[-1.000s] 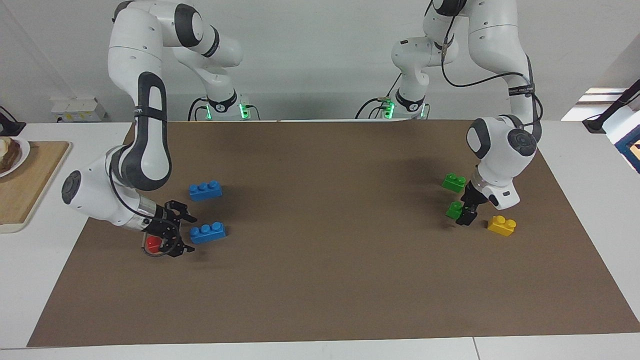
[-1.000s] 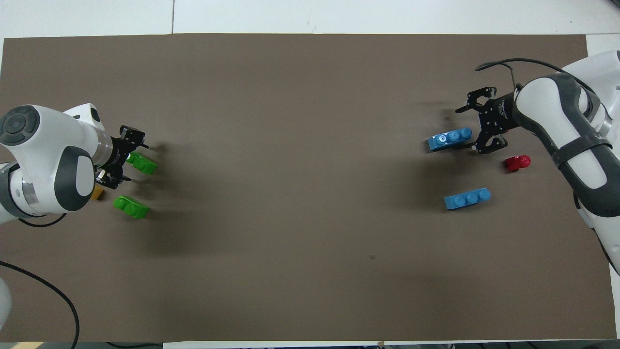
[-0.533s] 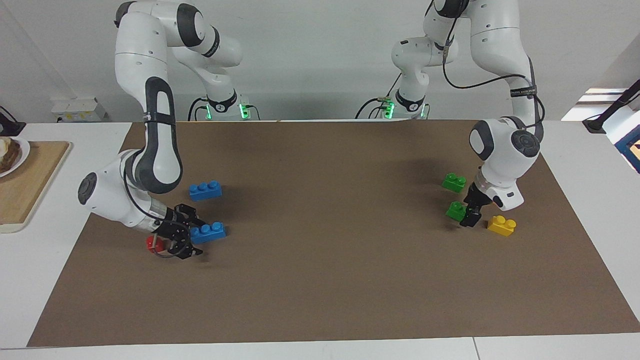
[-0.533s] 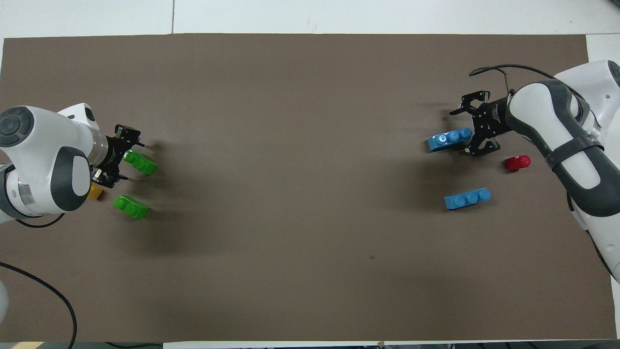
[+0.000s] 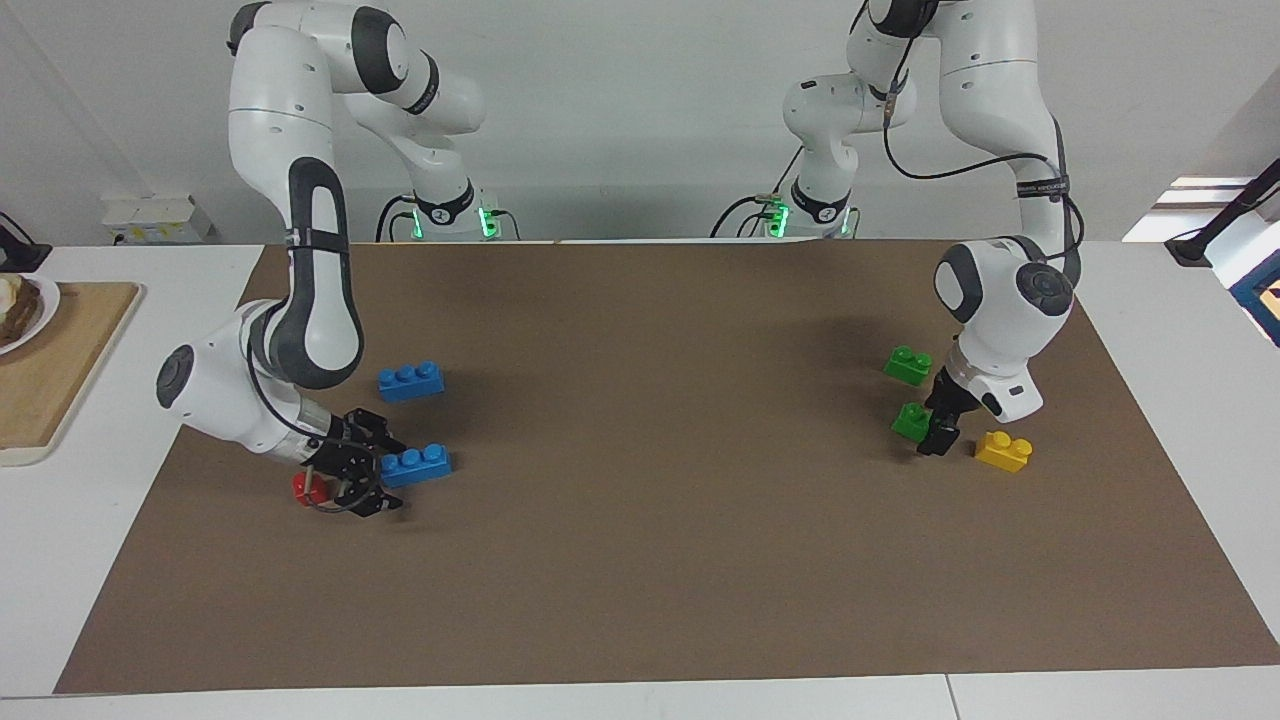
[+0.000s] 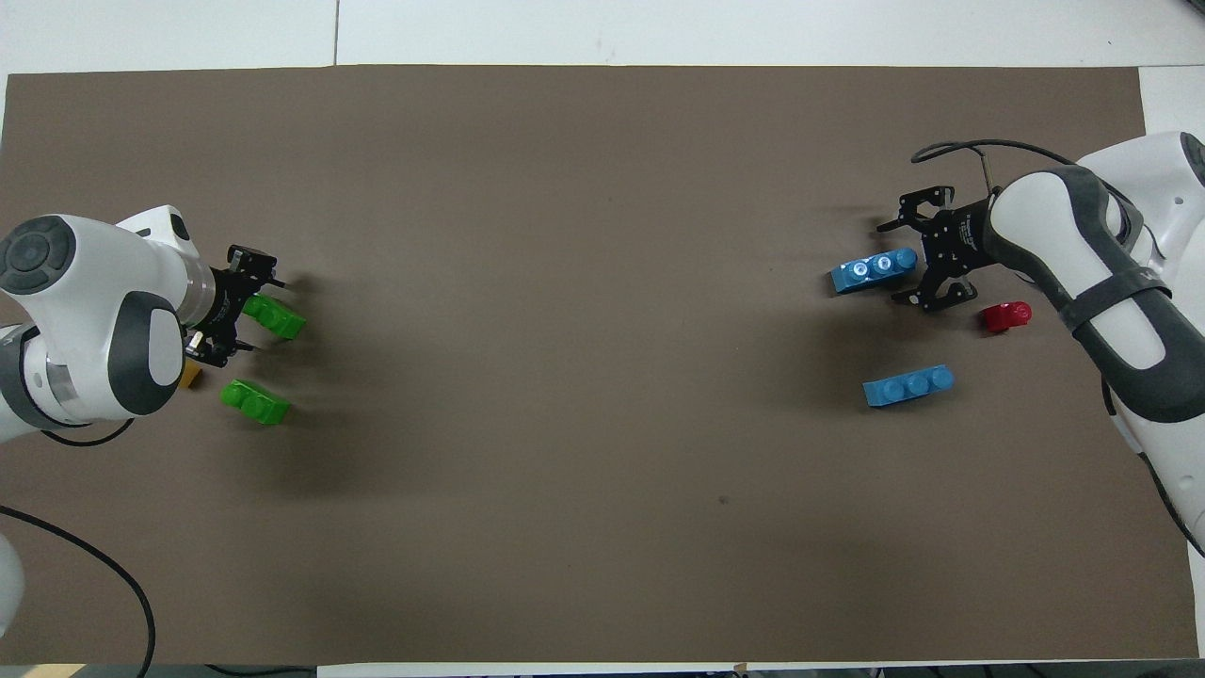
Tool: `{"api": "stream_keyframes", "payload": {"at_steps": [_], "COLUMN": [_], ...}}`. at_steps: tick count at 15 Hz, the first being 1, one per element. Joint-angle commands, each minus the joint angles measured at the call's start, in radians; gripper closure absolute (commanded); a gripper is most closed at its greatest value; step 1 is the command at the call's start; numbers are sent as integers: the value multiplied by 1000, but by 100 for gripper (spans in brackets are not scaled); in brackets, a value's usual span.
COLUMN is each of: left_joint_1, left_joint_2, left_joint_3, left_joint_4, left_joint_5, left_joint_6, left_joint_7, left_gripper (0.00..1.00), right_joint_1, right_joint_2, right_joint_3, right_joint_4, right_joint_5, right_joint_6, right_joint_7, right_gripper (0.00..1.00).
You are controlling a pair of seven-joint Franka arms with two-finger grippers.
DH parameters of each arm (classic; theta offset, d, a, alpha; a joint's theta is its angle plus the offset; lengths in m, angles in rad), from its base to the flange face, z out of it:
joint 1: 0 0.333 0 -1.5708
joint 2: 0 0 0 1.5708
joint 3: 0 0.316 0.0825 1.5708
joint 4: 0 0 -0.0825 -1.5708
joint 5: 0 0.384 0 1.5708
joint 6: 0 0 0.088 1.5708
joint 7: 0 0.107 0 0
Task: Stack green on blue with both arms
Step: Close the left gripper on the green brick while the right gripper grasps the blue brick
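Observation:
Two blue three-stud bricks lie toward the right arm's end. My right gripper (image 5: 378,476) (image 6: 908,265) is low and open, with its fingers either side of the end of the blue brick farther from the robots (image 5: 417,465) (image 6: 871,271). The other blue brick (image 5: 411,381) (image 6: 908,386) lies free. Two green two-stud bricks lie toward the left arm's end. My left gripper (image 5: 932,432) (image 6: 250,310) is low and open around the end of the green brick farther from the robots (image 5: 909,420) (image 6: 276,318). The other green brick (image 5: 907,365) (image 6: 255,402) lies free.
A small red brick (image 5: 305,487) (image 6: 1005,316) lies beside my right gripper. A yellow brick (image 5: 1003,450) lies beside my left gripper. All lie on a brown mat (image 5: 660,520). A wooden board with a plate (image 5: 50,370) sits off the mat at the right arm's end.
My right gripper has slid toward the blue brick, and its fingers now stand around the brick's end. My left gripper has shifted only slightly at the green brick. No brick has moved.

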Motion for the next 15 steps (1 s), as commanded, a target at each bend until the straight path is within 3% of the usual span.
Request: {"api": "stream_keyframes", "payload": {"at_steps": [1,2,3,4,5,9,15], "left_joint_1": [7,5,5,5,5,4,1], "left_joint_2": [-3,-3,-3,-2,-2,0,-17], "left_joint_3": [-6,-5,-5,-5,-5,-6,-5], "left_joint_4": [-16,-15,-15,-13,-10,1,105], "left_joint_5": [16,16,16,16,16,16,16], "left_joint_6": [27,27,27,27,25,24,-106], "left_joint_7": [-17,-17,-16,-16,-14,-11,-16], "left_gripper": [28,50,79,95,100,100,100], "right_joint_1": [-12,-14,-14,-14,-11,-5,103], "right_joint_2": [-33,-35,-38,-38,-38,-38,-67], "right_joint_3": [6,8,8,8,8,8,31], "right_joint_4": [-46,-51,-55,-55,-54,-20,86], "right_joint_5": [32,34,43,58,58,61,66], "right_joint_6": [26,19,10,7,1,-20,-60], "right_joint_7": [-43,-54,-56,-57,-66,-46,255], "right_gripper": [10,31,59,91,100,100,100]}}
